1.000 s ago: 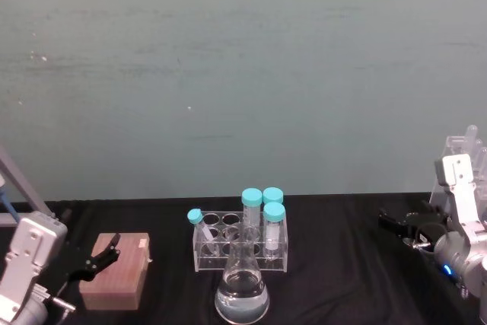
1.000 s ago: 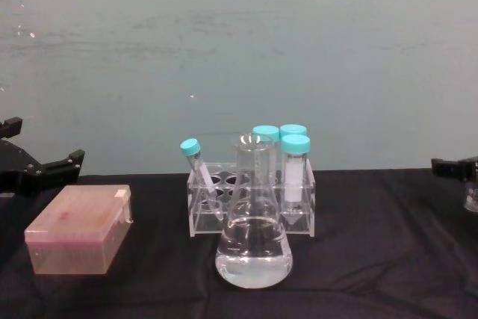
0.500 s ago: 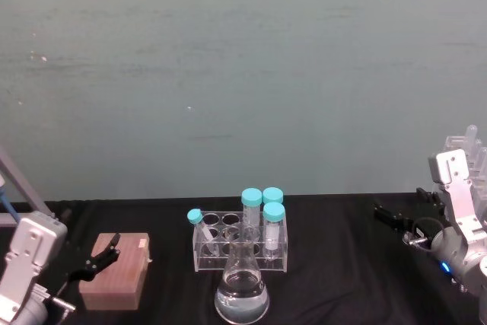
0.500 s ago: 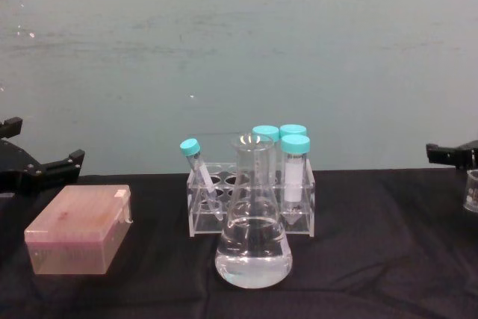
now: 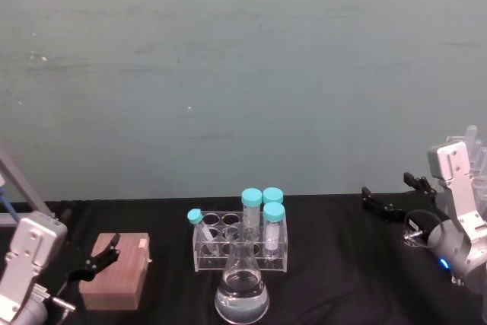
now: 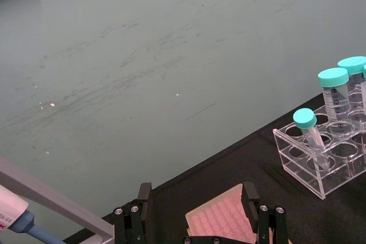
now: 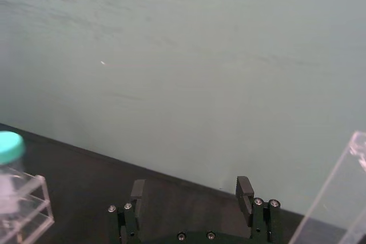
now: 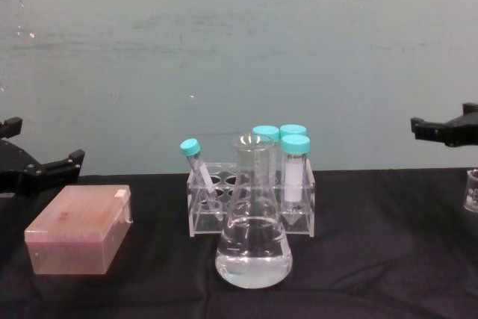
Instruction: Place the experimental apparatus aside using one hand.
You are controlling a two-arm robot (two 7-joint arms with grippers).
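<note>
The conical flask (image 5: 242,292) with clear liquid stands at the table's front middle, also the conical flask (image 8: 253,240) in the chest view. At the far right a tall acrylic stand (image 5: 466,146) rises behind my right arm, and a small glass beaker (image 8: 472,189) sits at the right edge. My right gripper (image 5: 392,194) hovers open above the table, left of the stand, holding nothing; the right gripper (image 8: 443,120) hangs above and left of the beaker. The right wrist view shows the right gripper (image 7: 191,190) open, with the stand (image 7: 343,198) beside it. My left gripper (image 5: 99,258) rests open at the far left.
A clear tube rack (image 5: 240,243) with teal-capped tubes stands just behind the flask. A pink box (image 5: 118,270) lies at the left, under the left gripper (image 6: 197,198). A black cloth (image 8: 373,244) covers the table, with free room between rack and beaker.
My right gripper has risen and drifted left, away from the beaker, staying open. The beaker, flask and left arm have not moved.
</note>
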